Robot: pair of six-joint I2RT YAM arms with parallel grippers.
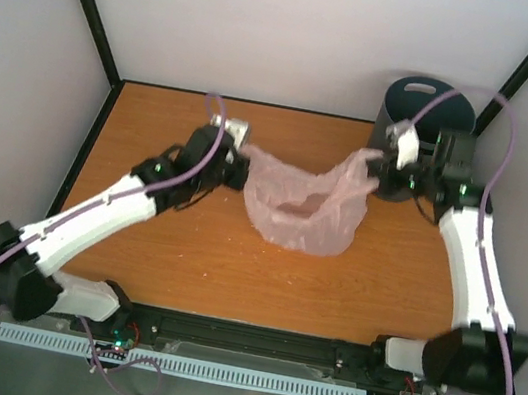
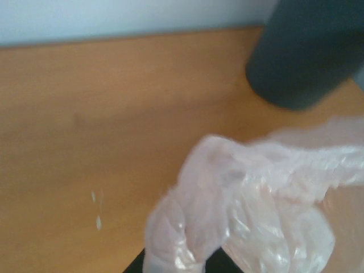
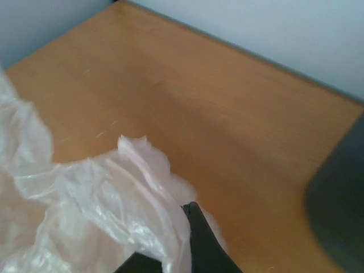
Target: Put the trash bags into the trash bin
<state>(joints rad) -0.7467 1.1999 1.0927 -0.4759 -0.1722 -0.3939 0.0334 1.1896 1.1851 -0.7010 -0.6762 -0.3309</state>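
Trash bag (image 1: pixel 303 209) sags, stretched between both arms over the middle of the table (image 1: pixel 183 255) in the top view. The left gripper (image 1: pixel 243 161) pinches its left edge and the right gripper (image 1: pixel 380 171) its right edge, just in front of the trash bin (image 1: pixel 432 104) in the far right corner.

Left wrist view: crinkled pink film is bunched in the closed jaws, with the bin upright beyond.

Right wrist view: a dark finger (image 3: pixel 199 239) is clamped against the plastic — the bin sits at the right edge.
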